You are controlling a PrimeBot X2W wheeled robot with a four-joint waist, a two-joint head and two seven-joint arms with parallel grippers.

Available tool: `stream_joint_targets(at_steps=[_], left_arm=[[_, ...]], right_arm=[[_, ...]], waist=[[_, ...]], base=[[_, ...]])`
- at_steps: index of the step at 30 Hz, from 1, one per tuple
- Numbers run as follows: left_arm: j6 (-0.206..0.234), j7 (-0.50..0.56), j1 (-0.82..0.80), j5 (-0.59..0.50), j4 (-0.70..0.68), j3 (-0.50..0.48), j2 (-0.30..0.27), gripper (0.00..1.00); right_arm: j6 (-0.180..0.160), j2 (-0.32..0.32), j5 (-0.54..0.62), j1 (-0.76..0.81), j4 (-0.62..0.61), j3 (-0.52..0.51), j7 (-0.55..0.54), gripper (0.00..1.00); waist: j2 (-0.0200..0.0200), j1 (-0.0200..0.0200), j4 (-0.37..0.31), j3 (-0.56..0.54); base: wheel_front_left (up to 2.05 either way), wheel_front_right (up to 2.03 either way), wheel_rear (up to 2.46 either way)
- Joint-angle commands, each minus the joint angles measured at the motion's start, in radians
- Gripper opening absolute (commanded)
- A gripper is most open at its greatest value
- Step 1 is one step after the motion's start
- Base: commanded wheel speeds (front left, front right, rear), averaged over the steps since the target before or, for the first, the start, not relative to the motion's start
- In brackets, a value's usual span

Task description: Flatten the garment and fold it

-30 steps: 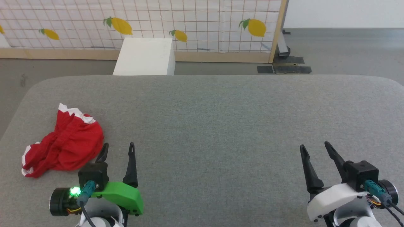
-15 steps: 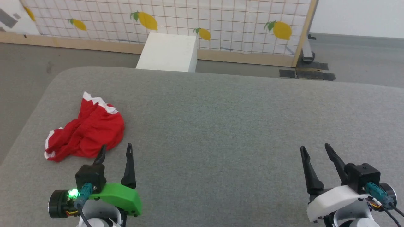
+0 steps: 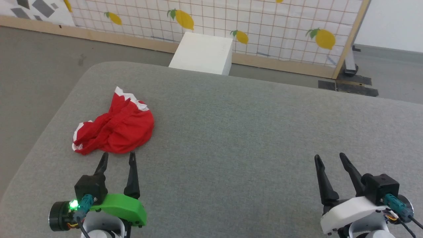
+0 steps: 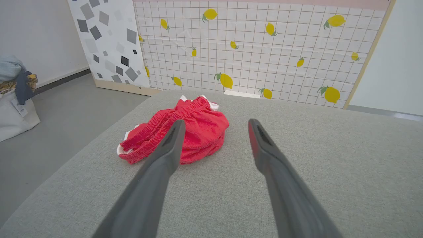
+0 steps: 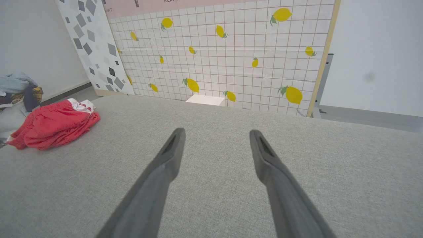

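On the grey table [image 3: 231, 132] the garment [image 3: 115, 130] lies crumpled. Just beside it, the left gripper [image 3: 118, 156] hovers, jaws apart. Well apart, the right gripper [image 3: 328, 156] also gapes, empty.

This looks like a staged test room in a lab rather than a home. The lemon-print grid backdrop [image 3: 264, 26] is a freestanding sheet on a bare wooden frame [image 3: 350, 39], with black tape patches [image 3: 350, 87] on the grey floor [image 3: 33, 66] at its foot; a second panel of scattered grey squares [image 4: 105, 43] stands beside it; plain white walls [image 5: 380, 49] rise behind. The furnishings are sparse: a wide table wrapped in grey fabric [image 3: 248, 132], a plain white box [image 3: 201, 53] and a pale bag heaped with clothes [image 4: 13, 99].
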State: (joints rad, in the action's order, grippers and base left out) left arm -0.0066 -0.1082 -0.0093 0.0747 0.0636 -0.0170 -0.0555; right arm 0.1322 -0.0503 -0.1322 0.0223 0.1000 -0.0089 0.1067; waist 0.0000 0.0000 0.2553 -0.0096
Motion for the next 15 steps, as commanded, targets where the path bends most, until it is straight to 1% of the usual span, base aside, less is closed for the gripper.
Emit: stream_joint_targets(at_steps=[1,15], left_arm=[[0.006,-0.01,0.015,0.006,0.006,-0.001,0.002,1.0],[0.009,-0.04,0.022,0.021,0.023,-0.009,0.003,1.0]], right_arm=[[-0.001,0.0,-0.01,0.01,0.007,-0.001,0.011,1.0],[-0.001,0.0,-0.041,0.011,0.036,0.005,0.041,1.0]], waist=[[0.0,0.0,0.02,0.002],[0.0,0.0,0.105,-0.004]], base=[[0.0,0.0,0.0],[0.0,0.0,0.0]])
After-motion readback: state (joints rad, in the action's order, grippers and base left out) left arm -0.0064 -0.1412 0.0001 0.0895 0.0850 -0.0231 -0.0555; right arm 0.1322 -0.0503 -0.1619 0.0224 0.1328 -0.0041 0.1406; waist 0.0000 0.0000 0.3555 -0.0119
